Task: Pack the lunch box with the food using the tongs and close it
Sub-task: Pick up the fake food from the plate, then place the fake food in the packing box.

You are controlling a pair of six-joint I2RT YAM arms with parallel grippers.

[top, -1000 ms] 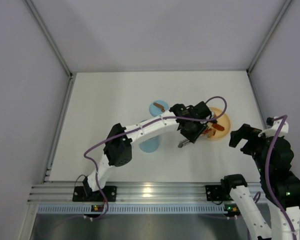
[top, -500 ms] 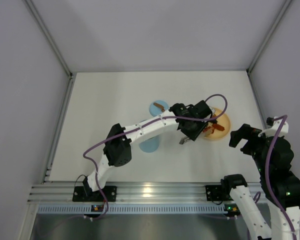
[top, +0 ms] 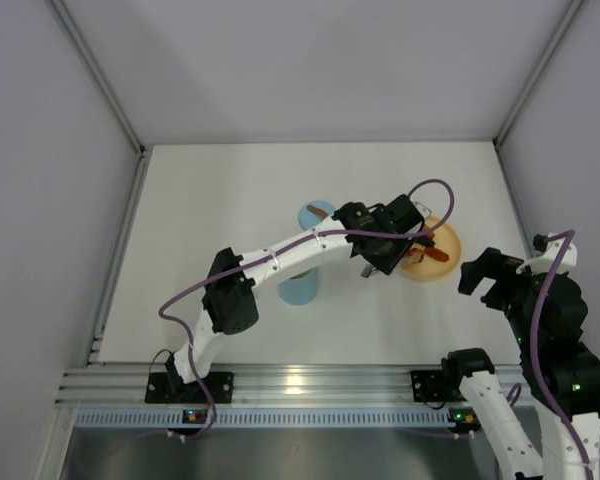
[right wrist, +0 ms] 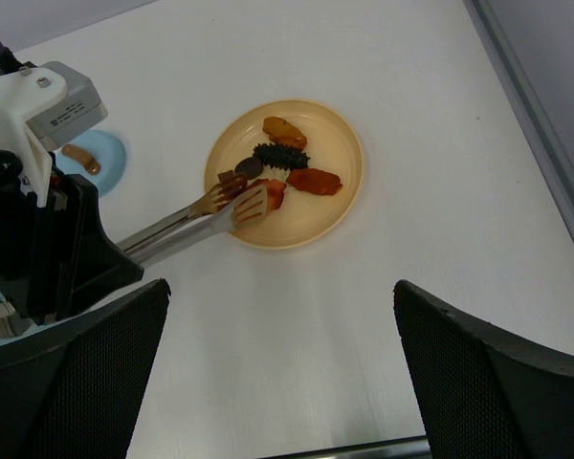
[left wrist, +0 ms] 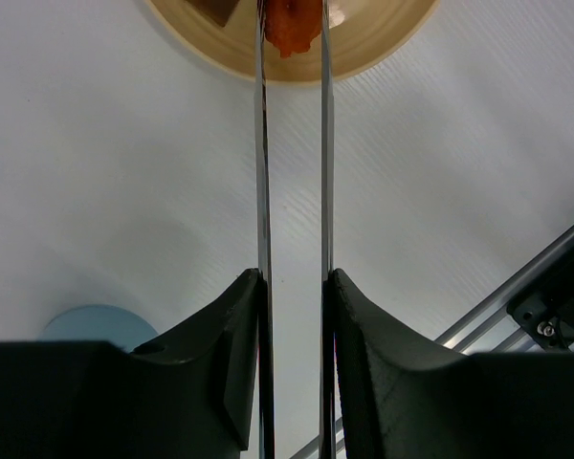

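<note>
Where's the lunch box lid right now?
Top view: the lid lies flat near centre, beyond the blue tub, left of the yellow plate.

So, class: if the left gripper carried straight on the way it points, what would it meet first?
The red-orange food piece on the plate: it lies between the tips of the tongs that the left gripper holds. Whether they touch it is unclear.

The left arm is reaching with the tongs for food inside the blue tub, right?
No. The left gripper does hold the tongs, but their tips are around an orange-red piece on the yellow plate, not inside the tub. The right wrist view shows it.
</note>
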